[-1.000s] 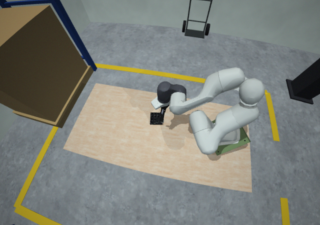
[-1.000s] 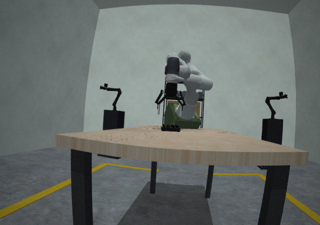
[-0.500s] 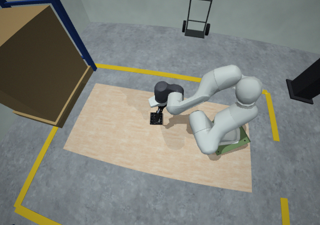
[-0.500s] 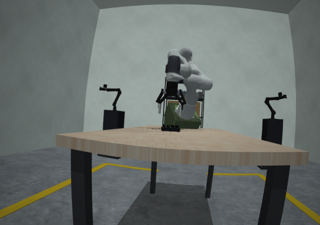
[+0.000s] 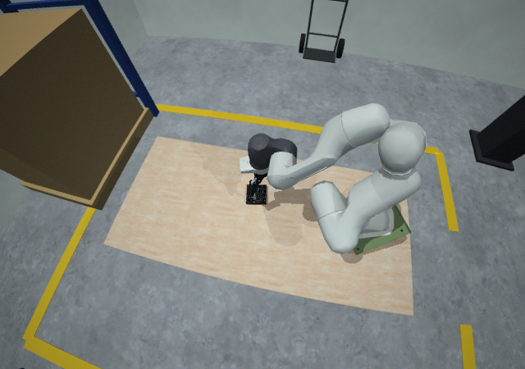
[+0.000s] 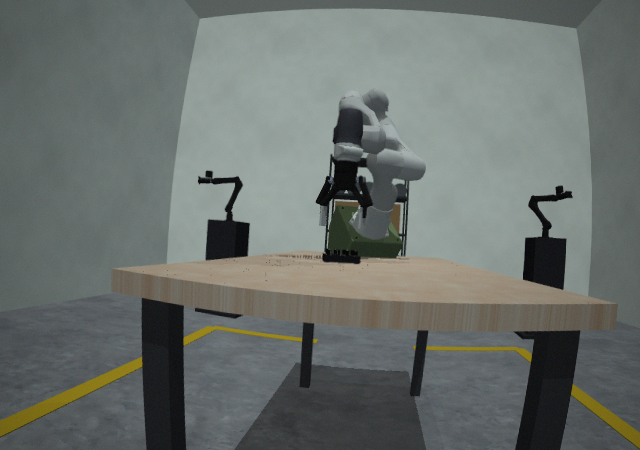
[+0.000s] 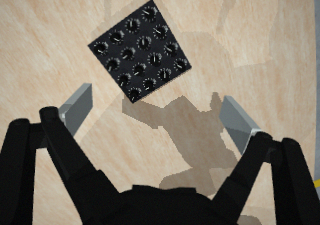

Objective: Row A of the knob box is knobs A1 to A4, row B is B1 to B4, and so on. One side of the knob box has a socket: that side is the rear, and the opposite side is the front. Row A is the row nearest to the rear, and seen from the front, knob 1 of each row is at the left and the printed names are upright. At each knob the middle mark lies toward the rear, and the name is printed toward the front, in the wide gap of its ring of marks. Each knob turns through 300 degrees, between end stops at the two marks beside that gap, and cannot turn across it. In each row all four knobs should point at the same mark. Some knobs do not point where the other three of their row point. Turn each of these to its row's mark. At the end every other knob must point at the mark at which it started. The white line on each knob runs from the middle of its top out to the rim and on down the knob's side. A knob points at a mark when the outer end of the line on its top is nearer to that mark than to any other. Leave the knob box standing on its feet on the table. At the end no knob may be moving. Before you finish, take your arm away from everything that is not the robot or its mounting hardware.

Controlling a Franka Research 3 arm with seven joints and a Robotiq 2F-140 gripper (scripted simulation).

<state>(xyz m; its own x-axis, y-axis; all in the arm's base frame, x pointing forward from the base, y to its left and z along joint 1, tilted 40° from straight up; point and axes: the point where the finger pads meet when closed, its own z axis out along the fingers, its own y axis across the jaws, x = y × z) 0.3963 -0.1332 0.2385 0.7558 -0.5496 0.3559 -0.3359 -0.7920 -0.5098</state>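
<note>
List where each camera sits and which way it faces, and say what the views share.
Top: high overhead, looking down at the table, the whole arm and the knob box.
Exterior: low beyond the table's far end, facing the arm, with the open pincer above the box.
Wrist: behind the pincer, looking down; both fingers show.
Shared: all three show the knob box.

I saw a black knob box [image 7: 140, 51] with white-lined knobs on a pale wood-grain surface [image 5: 178, 238], grey-padded black fingers, a white arm [image 5: 352, 136], and a green base plate [image 5: 402, 230].
</note>
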